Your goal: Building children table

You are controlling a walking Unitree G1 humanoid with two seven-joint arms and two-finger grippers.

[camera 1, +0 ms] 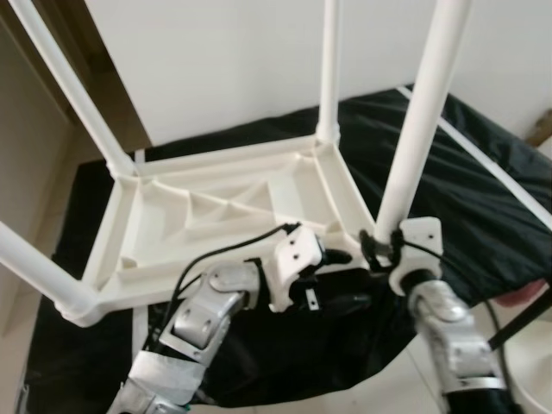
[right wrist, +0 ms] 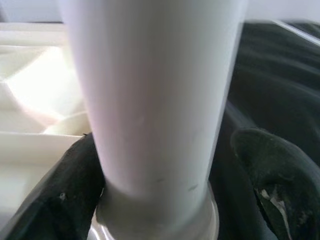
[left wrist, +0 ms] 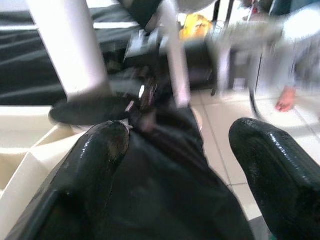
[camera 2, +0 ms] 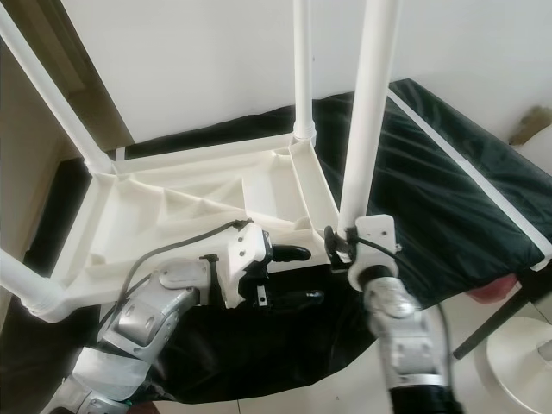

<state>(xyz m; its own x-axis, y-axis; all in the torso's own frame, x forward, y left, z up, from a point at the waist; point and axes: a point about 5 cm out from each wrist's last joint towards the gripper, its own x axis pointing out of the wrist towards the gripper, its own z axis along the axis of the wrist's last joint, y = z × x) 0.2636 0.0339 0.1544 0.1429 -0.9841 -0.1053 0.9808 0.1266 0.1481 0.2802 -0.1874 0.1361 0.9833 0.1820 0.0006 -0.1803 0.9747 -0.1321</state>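
While the white plastic children's table top (camera 1: 216, 207) lies upside down on the black cloth (camera 1: 483, 198), I work at its near right corner.

From the left, three white tube legs (camera 1: 73, 95) already stand in their corners. My left gripper (camera 1: 338, 256) hovers just beside the table's near edge, its black fingers (left wrist: 100, 150) spread apart over the cloth and gripping nothing. To the right, my right gripper (camera 1: 379, 246) sits at the foot of the fourth white tube leg (camera 1: 423, 112), one finger (right wrist: 270, 175) either side; whether they press it I cannot tell.
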